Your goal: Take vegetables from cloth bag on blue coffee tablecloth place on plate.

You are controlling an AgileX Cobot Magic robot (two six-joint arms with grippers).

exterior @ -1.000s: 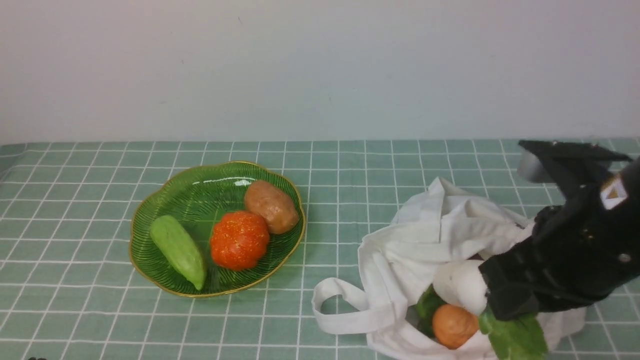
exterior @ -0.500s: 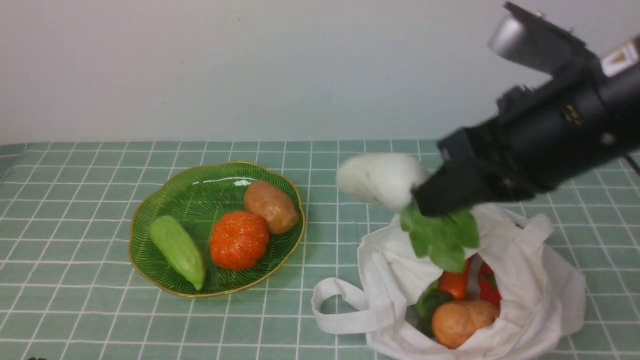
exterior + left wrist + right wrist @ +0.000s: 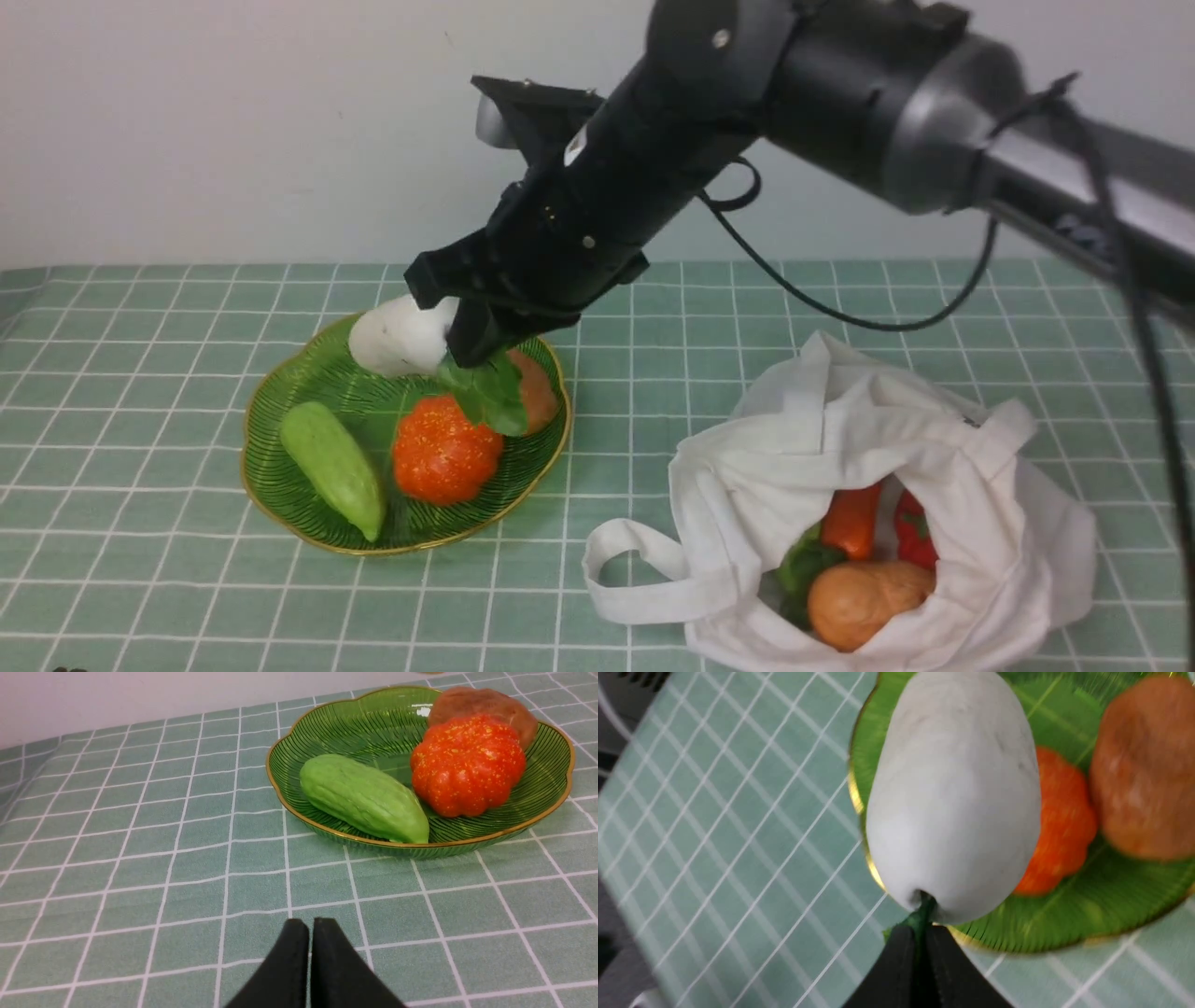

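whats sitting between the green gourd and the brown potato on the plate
The orange pumpkin sits between the gourd and the potato, inside the plate. The front view shows it best; the left wrist view shows it too.

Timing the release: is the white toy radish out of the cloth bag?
Out: white toy radish hangs over the ribbed green glass dish.

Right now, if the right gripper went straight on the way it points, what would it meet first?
Likely the plate: the right gripper, shut on the radish stem, aims down at its near-left part, radish leading. Depth is unclear; the pumpkin sits just beside that line.
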